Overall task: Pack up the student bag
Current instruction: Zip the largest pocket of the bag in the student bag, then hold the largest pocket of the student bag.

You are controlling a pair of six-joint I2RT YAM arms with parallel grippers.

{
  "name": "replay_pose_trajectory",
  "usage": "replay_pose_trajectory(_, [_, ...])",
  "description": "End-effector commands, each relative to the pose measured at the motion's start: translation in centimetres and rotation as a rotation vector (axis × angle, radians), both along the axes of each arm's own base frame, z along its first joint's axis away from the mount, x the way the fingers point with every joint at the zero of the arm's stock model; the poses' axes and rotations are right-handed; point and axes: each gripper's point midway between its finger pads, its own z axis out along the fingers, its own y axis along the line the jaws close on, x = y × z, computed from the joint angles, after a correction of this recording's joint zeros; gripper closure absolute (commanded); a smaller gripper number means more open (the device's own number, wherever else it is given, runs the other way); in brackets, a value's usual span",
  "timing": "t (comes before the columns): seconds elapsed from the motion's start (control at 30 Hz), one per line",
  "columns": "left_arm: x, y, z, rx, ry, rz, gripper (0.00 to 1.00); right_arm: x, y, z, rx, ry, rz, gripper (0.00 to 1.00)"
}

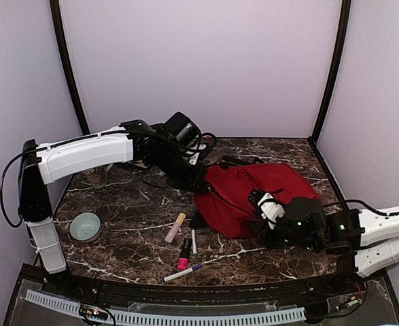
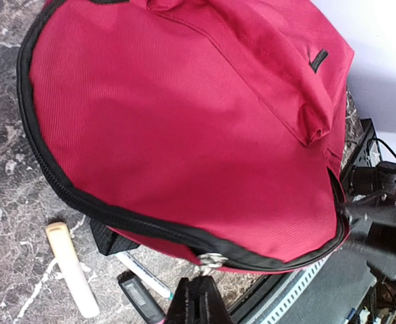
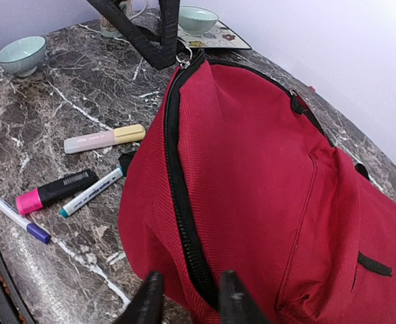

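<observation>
Marble table (image 1: 131, 217) | left claw (image 2: 199, 283) pinches student bag (image 2: 184, 135) zip pull (image 2: 211, 260) | right claw (image 3: 189, 297) grip unclear

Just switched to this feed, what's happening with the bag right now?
The left gripper is shut on the zip pull of the student bag. The right gripper is opening around the bag's edge at that zipper. The zipper looks closed where it shows. The highlighters and pens lie on the table beside the bag, outside it.
</observation>
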Motion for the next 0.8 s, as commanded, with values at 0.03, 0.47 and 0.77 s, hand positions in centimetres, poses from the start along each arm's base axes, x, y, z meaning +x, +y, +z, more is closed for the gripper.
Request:
replay_pose_trajectory(0.03, [-1.6, -1.5, 4.1, -0.111, -0.053, -0.034, 1.0, 0.5, 1.4, 3.1, 0.1, 0.018, -0.038, 0.42])
replay_pose_trajectory(0.47, [-4.8, -6.8, 8.5, -0.24, -0.029, -0.082, 1.0, 0.2, 4.2, 10.2, 0.324, 0.023, 0.016, 0.34])
replay_pose_trajectory(0.77, [-6.2, -8.4, 8.9, -0.267, 0.019, -0.161, 1.0, -0.3, 2.2, 9.2, 0.386, 0.091, -0.03, 0.36])
